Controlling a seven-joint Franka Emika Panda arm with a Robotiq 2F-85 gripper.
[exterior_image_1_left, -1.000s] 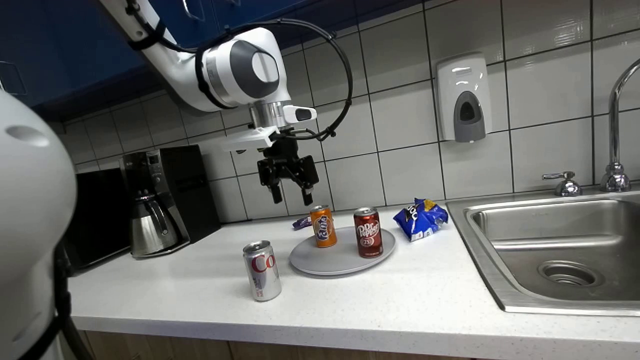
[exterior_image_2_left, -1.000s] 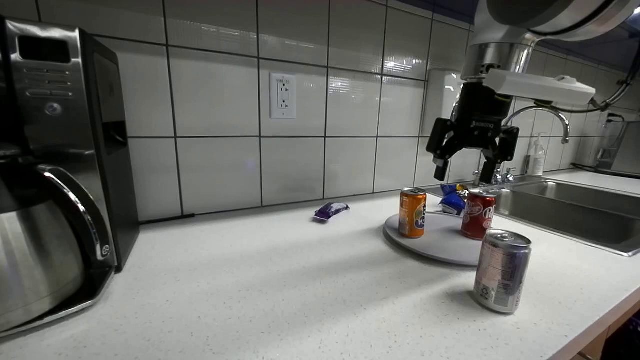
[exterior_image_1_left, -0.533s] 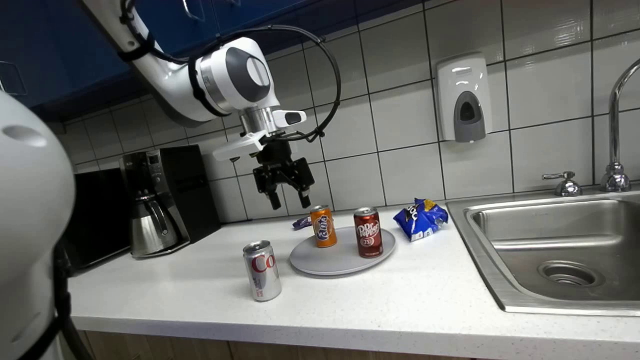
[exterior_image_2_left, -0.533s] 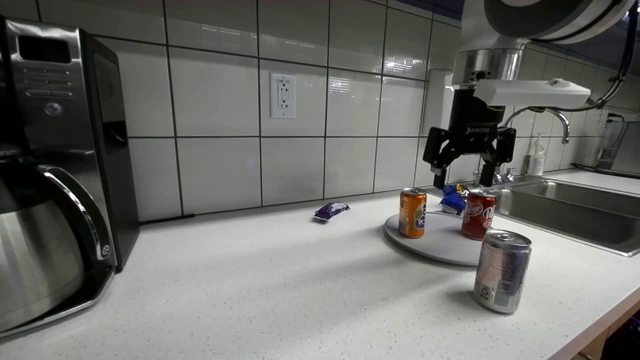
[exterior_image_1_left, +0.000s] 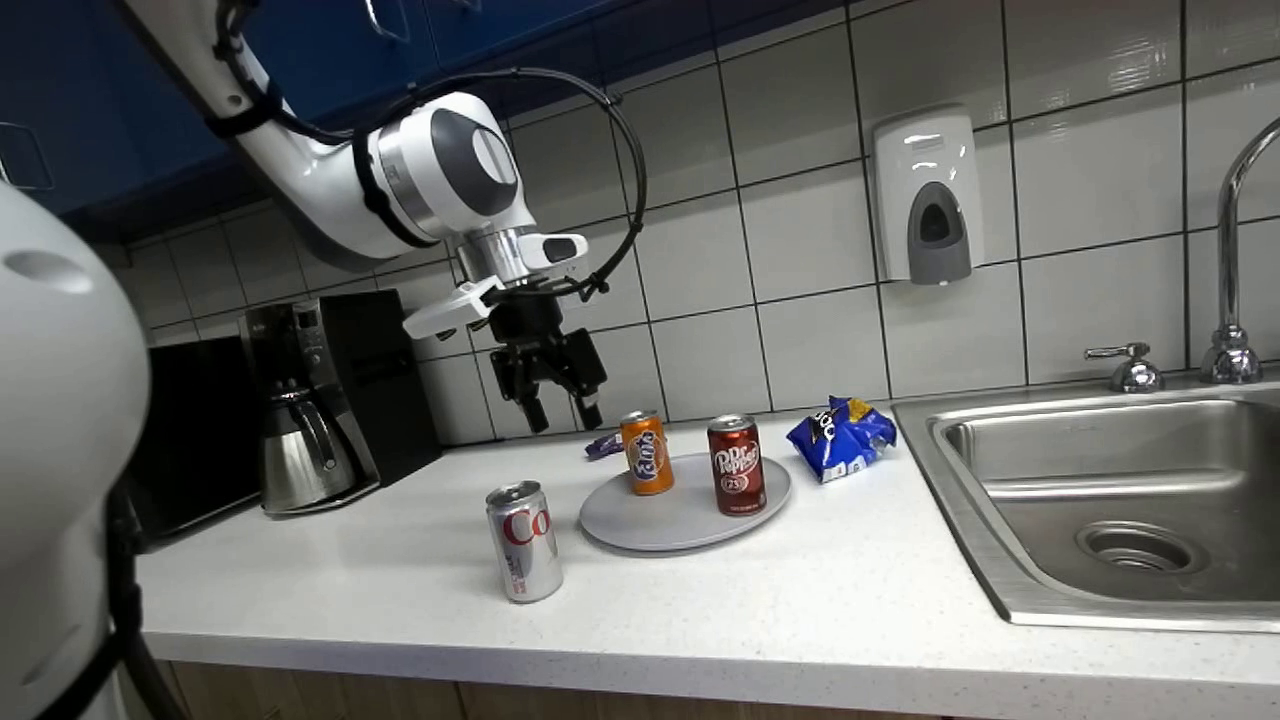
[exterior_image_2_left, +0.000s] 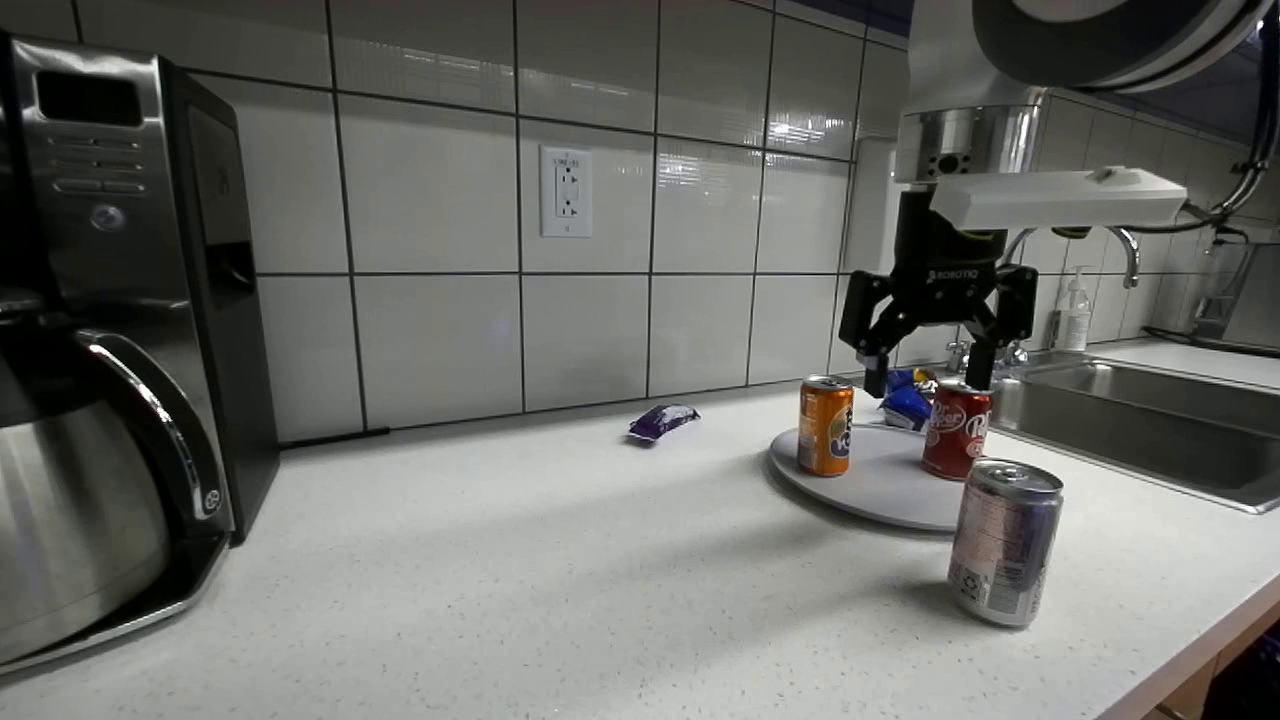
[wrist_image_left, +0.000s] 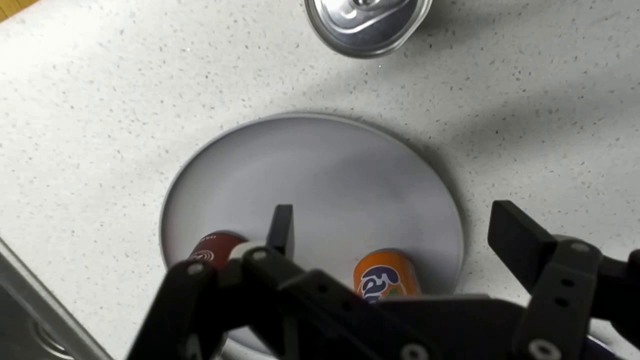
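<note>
My gripper (exterior_image_1_left: 565, 420) is open and empty, in the air above the counter; it also shows in an exterior view (exterior_image_2_left: 927, 380) and the wrist view (wrist_image_left: 392, 220). An orange Fanta can (exterior_image_1_left: 648, 455) and a dark red Dr Pepper can (exterior_image_1_left: 737, 468) stand upright on a round grey plate (exterior_image_1_left: 665, 525). In the wrist view the Fanta can (wrist_image_left: 382, 275) shows between the fingers, below them, and the Dr Pepper can (wrist_image_left: 216, 248) is partly hidden by a finger. A silver Diet Coke can (exterior_image_1_left: 524, 545) stands upright on the counter beside the plate, at the wrist view's top edge (wrist_image_left: 367, 25).
A blue snack bag (exterior_image_1_left: 843, 440) lies by the plate near the steel sink (exterior_image_1_left: 965, 510). A purple wrapper (exterior_image_2_left: 664, 422) lies near the tiled wall. A coffee maker (exterior_image_1_left: 375, 380) with a steel jug stands at the counter's far end. A soap dispenser (exterior_image_1_left: 930, 200) hangs on the wall.
My open gripper has moved lower in both exterior views, and leftward in the exterior view that shows the whole sink drain. The cans, plate and bags have not moved.
</note>
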